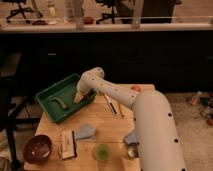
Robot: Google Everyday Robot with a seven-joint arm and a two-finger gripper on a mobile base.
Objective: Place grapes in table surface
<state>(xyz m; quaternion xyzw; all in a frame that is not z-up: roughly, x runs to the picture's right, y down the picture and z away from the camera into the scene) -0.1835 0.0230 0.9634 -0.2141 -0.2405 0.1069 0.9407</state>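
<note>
My gripper [78, 97] is at the end of the white arm [117, 94], which reaches from the lower right across the table. It hangs over the right inner edge of the green plastic tray [50, 92] at the table's back left. The grapes do not show; whether they lie under the gripper I cannot tell. A curved green vegetable [60, 103] lies in the tray to the left of the gripper. The light wooden table surface [107, 122] lies in front of the tray. A smooth orange-red fruit [136, 88] peeks out behind the arm.
On the table front stand a dark red bowl [38, 148], a flat packet [67, 144], a blue-grey cloth [85, 132], a green cup [102, 151] and a metal cup [131, 149]. Thin utensils [114, 106] lie mid-table. A dark counter rises behind the table.
</note>
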